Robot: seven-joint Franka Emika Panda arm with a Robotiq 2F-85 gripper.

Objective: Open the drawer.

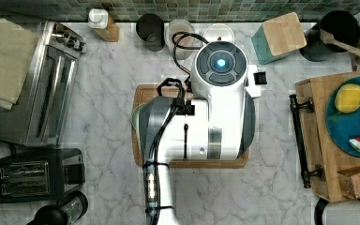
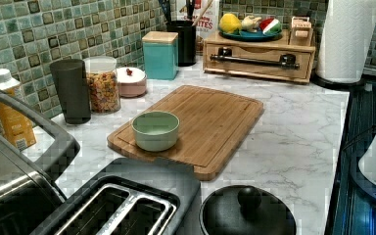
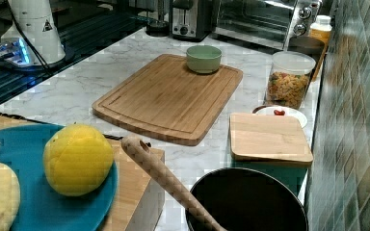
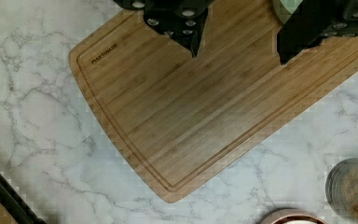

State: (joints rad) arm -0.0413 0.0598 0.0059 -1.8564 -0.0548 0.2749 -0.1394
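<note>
- Gripper (image 4: 237, 53) hangs high over the cutting board (image 4: 205, 107), fingers part open, holding nothing; probably a start pose.
- Drawer (image 2: 257, 61) closed, well apart, under the fruit plate (image 2: 252, 34); handle (image 1: 300, 140) faces the board.

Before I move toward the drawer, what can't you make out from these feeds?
- Drawer contents: front closed behind its black bar handle, left view.
- Cutting board middle and green bowl: mostly hidden under the arm, top view.
- Drawer unit's far side: cut off by the top view's right edge.
- End effector height above the board: wrist view alone can't settle it; its fingers stand apart.
</note>
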